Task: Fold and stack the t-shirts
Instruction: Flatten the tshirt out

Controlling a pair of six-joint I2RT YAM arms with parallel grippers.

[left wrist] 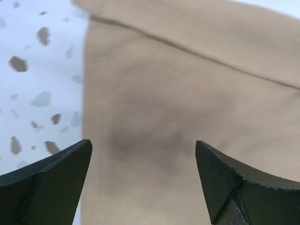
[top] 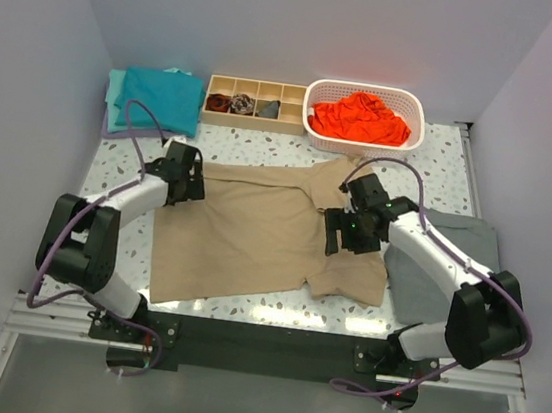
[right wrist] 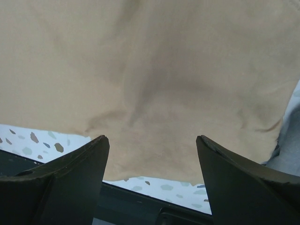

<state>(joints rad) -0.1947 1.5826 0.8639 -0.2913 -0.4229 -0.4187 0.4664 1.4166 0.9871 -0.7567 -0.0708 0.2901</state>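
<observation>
A tan-khaki t-shirt (top: 253,229) lies spread flat across the middle of the table. My left gripper (top: 187,177) is open and hovers over the shirt's left edge; the tan cloth (left wrist: 178,93) fills its view between the fingertips (left wrist: 65,164). My right gripper (top: 345,233) is open above the shirt's right side near the sleeve; the tan cloth (right wrist: 154,79) lies below its fingers (right wrist: 225,164). A folded teal t-shirt (top: 154,96) sits at the back left. An orange-red t-shirt (top: 360,116) lies bunched in a white basket (top: 413,133).
A wooden divider tray (top: 252,115) with small dark rolled socks stands at the back centre. A flat dark grey cloth (top: 440,262) lies at the right under my right arm. The table's near edge (right wrist: 140,197) and a dark rail show in the right wrist view.
</observation>
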